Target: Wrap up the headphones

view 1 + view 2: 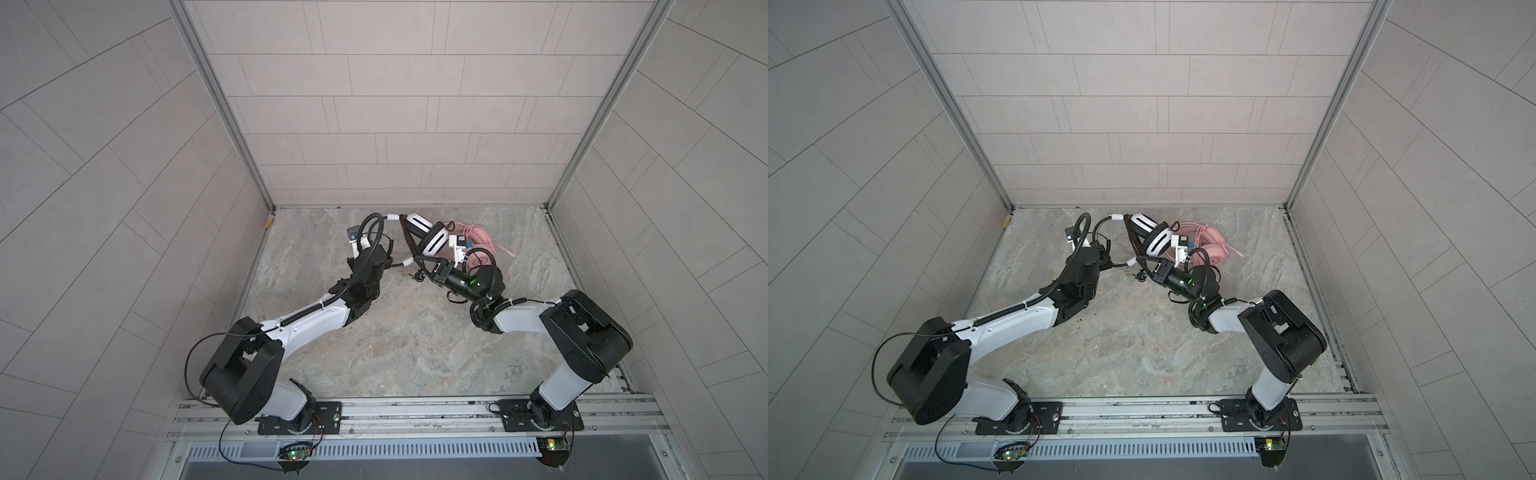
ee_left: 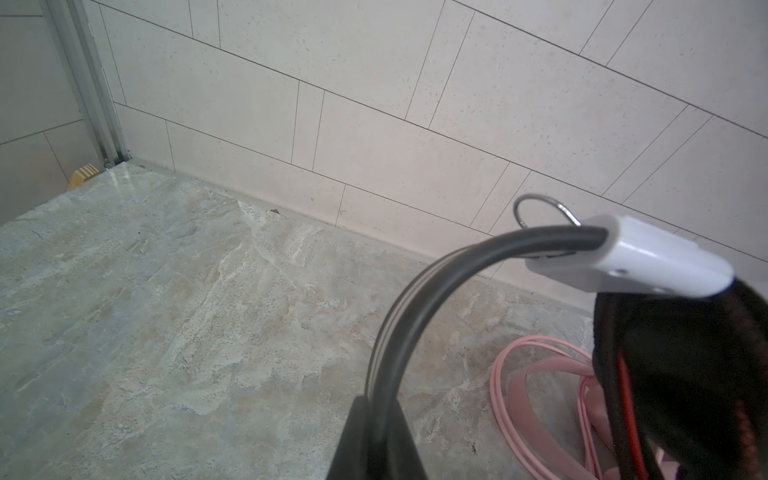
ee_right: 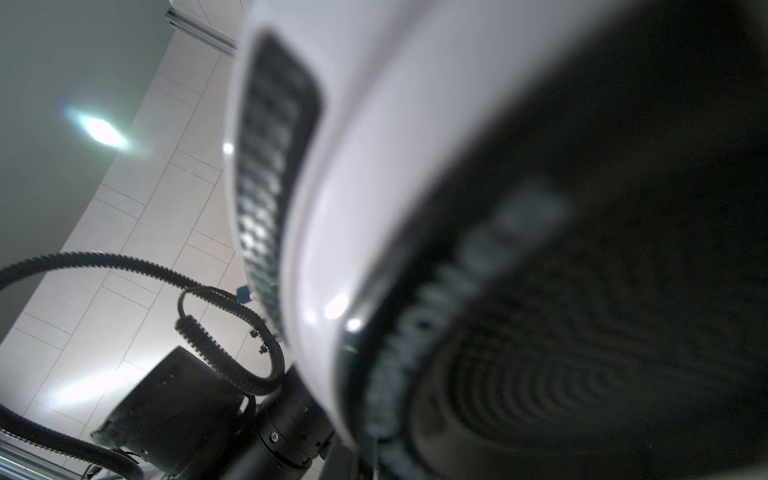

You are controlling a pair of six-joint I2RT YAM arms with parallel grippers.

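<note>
Robot lab cell: tiled walls (image 1: pixel 399 104), mounting rail (image 1: pixel 415 409).

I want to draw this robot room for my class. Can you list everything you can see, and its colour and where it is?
white-and-black headset: one, white and black, back middle, held by its band.
black cable: one, black, strung along that headset.
pink headset: one, pink, on the table right of it, cable coiled.
ridged block: one, tan, far left corner.
table: one, grey marbled, under everything.
walls: three, pale tiles, around the table.
left gripper: one, black, shut on the white-and-black headset.
right gripper: one, black, shut beside that headset; what it pinches is hidden.
</note>
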